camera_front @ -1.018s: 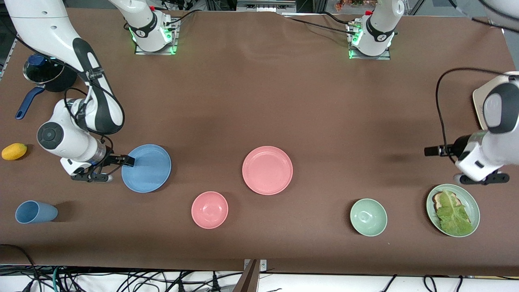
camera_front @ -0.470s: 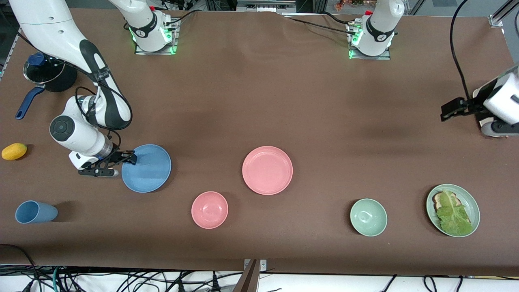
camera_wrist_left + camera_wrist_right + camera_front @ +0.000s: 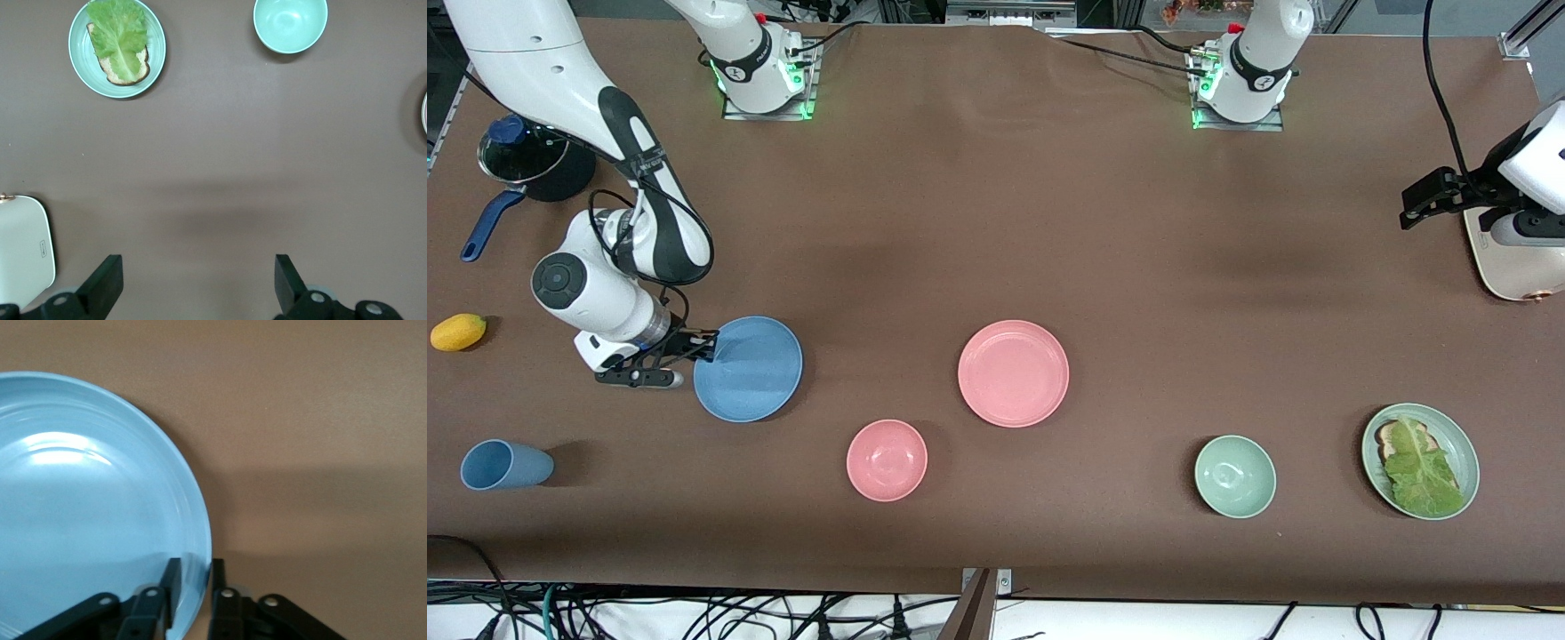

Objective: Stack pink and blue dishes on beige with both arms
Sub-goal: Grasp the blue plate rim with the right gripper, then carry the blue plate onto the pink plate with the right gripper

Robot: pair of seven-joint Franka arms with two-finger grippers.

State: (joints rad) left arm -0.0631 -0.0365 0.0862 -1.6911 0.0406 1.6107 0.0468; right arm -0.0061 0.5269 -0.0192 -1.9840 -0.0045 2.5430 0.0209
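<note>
Our right gripper (image 3: 193,577) is closing on the blue plate (image 3: 749,368)'s rim for a thin hold; lifting could slip it. Left gripper (image 3: 193,283) waits, spread.

Even, bright overhead lighting; all views sharp. Soft diffuse arm shadows fall on the table (image 3: 996,222) at centre and toward 3 o'clock. A white highlight glares on the blue plate (image 3: 63,450) toward 9 o'clock in the right wrist view; green LEDs glow at both bases.
</note>
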